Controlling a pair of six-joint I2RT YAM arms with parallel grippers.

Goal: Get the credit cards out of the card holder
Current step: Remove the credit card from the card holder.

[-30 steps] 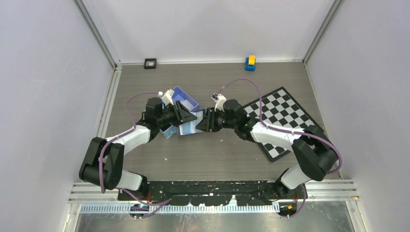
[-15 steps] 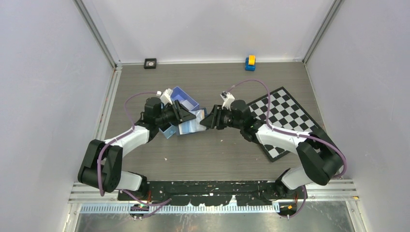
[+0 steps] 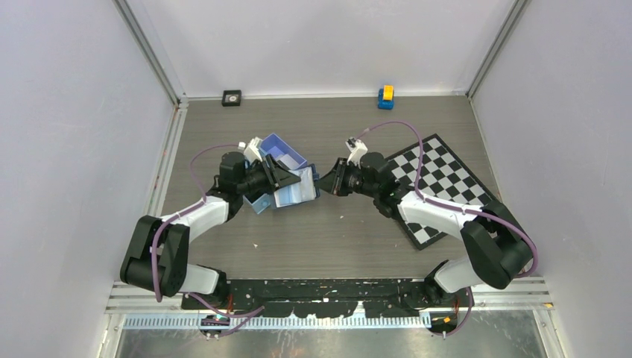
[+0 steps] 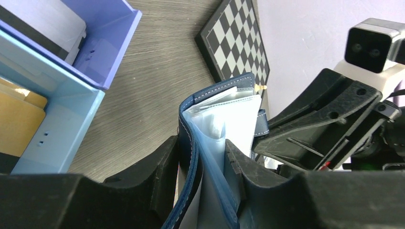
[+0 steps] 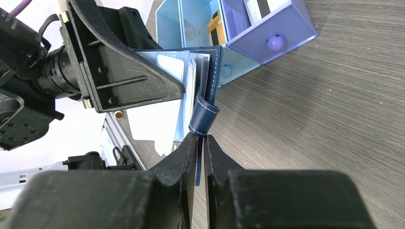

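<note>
Middle of the overhead view: the left gripper (image 4: 203, 164) clamps the wallet (image 4: 223, 89). The right gripper (image 5: 199, 142) is pinched closed on its navy flap.

Grey wood-grain tabletop (image 3: 328, 239), walled on three sides, four items on it.

Right side: black-and-white checkerboard mat (image 3: 456, 177), flat, turned corner-on, its near corner close to the front rail. Left of centre: plastic compartment organiser, one purple bin and light-blue ones (image 3: 291, 153), partly hidden under an arm. Far edge, left: small black square object (image 3: 232, 97) against the back wall. Far edge, right: small blue-and-yellow toy block (image 3: 385, 96), well apart from the mat. Tiny white fleck (image 3: 255, 245) on bare wood near front.
</note>
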